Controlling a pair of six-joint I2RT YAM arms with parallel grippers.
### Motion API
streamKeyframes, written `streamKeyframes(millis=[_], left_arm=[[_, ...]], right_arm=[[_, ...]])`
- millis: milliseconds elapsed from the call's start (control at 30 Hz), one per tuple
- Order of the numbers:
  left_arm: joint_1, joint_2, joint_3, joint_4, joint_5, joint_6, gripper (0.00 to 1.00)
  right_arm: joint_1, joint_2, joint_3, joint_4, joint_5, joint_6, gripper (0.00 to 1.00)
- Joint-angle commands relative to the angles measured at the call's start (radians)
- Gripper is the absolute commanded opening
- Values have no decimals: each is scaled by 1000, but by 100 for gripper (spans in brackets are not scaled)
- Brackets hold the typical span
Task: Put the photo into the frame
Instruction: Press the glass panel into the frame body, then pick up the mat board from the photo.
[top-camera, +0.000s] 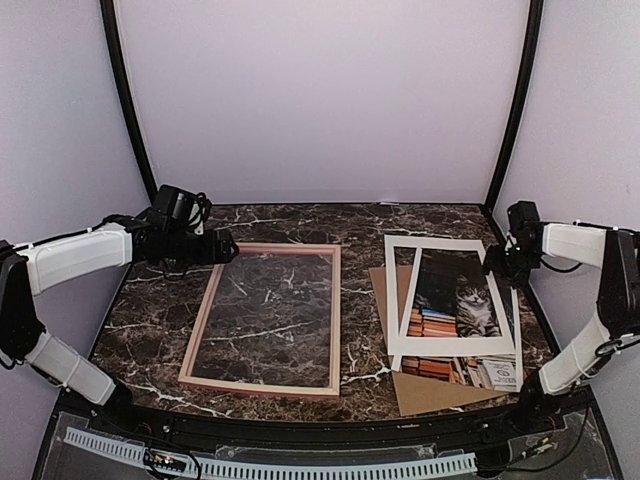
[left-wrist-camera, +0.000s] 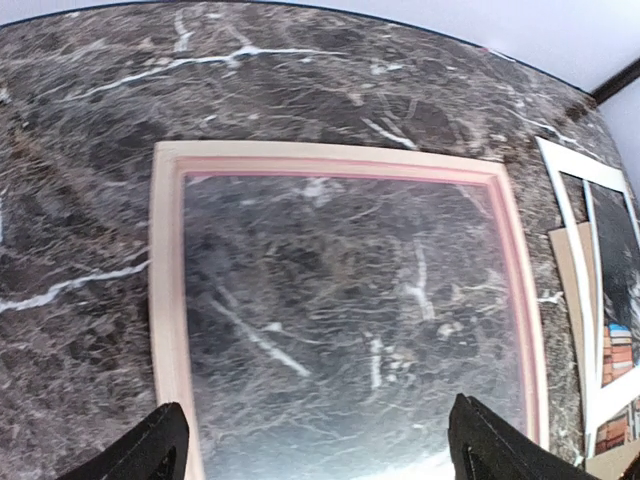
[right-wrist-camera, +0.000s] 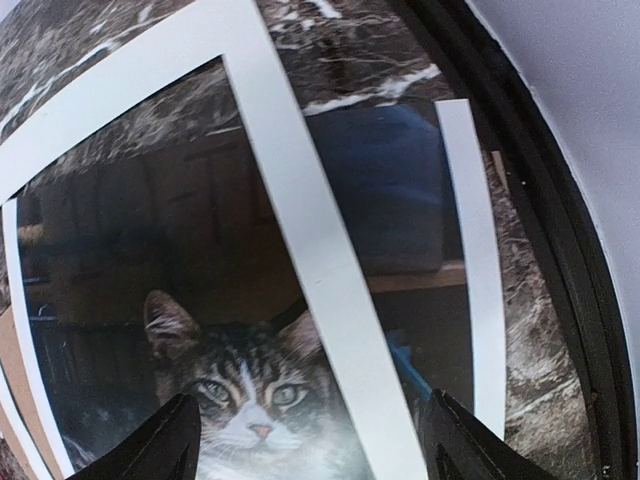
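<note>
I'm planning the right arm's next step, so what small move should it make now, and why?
Probably lower the open right gripper onto the white mat near its far right corner and lift it away. The mat lies askew over the photo, which rests on the brown backing board, so the photo likely cannot be grasped cleanly yet. The frame lies apart to the left.

I see a flat white card mat with a rectangular window (top-camera: 440, 242) on the right of the dark brown, white-veined marble tabletop (top-camera: 160, 320). It overlaps a plain brown cardboard backing board (top-camera: 430, 392), whose near corner pokes out.
</note>
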Motion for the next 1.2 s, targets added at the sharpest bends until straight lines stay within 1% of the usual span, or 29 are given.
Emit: streamKeyframes(millis=[0, 167, 300, 567, 700, 833, 1000, 1167], left_arm=[[-128, 3, 51, 52, 88, -45, 93], [-246, 99, 112, 121, 132, -82, 93], [-344, 192, 177, 150, 139, -89, 93], [-475, 402, 352, 151, 158, -77, 93], [-525, 500, 441, 154, 170, -73, 91], [-563, 600, 519, 167, 201, -73, 89], [-594, 735, 658, 141, 237, -80, 86], [-610, 841, 741, 140, 257, -95, 83]], right_arm=[[-91, 31, -10, 64, -73, -38, 77], [-165, 61, -44, 117, -171, -46, 74], [-169, 81, -70, 149, -227, -47, 70], [-169, 115, -101, 183, -250, -53, 65], [-169, 116, -121, 194, -262, -56, 61], [-169, 98, -157, 207, -294, -56, 53], [-169, 49, -197, 217, -333, -53, 45], [-169, 5, -222, 222, -377, -52, 36]])
